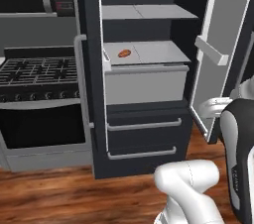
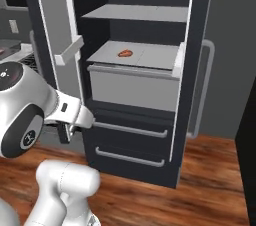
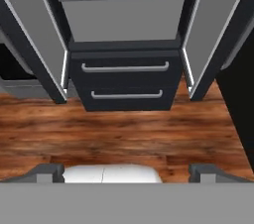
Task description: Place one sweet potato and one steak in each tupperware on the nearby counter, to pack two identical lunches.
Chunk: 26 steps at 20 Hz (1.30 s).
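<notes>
Gripper jaws wide over wood floor — steak on fridge shelf.

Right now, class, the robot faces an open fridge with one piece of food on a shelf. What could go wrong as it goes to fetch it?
1. The steak is flat and lies well back on the shelf, above the drawer, so the open hand may knock it further in.
2. The open fridge doors flank the gap closely, so the arm may clip one while reaching in.

One steak (on a fridge shelf), two freezer drawers, one stove
</notes>
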Available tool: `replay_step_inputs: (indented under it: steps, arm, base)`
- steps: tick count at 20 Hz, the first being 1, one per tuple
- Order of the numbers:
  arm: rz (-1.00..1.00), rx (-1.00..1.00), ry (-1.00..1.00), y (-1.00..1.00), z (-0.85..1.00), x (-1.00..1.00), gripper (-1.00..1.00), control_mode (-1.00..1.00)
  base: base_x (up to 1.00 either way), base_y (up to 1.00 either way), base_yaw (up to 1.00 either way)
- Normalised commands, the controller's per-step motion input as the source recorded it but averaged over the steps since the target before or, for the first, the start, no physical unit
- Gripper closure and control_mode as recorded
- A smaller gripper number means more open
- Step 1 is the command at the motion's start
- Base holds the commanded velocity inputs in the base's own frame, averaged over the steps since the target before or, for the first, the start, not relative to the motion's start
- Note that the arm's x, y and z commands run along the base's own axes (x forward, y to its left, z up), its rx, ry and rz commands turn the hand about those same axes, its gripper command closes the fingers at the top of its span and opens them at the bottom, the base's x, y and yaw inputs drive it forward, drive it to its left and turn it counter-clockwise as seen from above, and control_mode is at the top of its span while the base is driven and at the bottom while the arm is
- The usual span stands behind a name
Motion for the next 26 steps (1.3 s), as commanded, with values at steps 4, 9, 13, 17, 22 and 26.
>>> replay_step_inputs:
  steps: [4, 9, 13, 17, 22, 26]
  arm:
    - [0.0, 0.0, 0.0, 0.0, 0.0, 0.0, -1.0, 1.0]
    - [0.0, 0.0, 0.0, 0.0, 0.0, 0.0, -1.0, 1.0]
    - [0.0, 0.0, 0.0, 0.0, 0.0, 0.0, -1.0, 1.0]
    - [0.0, 0.0, 0.0, 0.0, 0.0, 0.0, -1.0, 1.0]
    - [0.0, 0.0, 0.0, 0.0, 0.0, 0.0, -1.0, 1.0]
    - [0.0, 0.0, 0.0, 0.0, 0.0, 0.0, -1.0, 1.0]
  base:
    - [0.72, 0.0, 0.0]
    - [0.65, -0.06, 0.0]
    - [0.73, -0.01, 0.0]
    - [0.82, -0.07, 0.0]
    - [0.8, -0.1, 0.0]
    - [0.68, -0.03, 0.0]
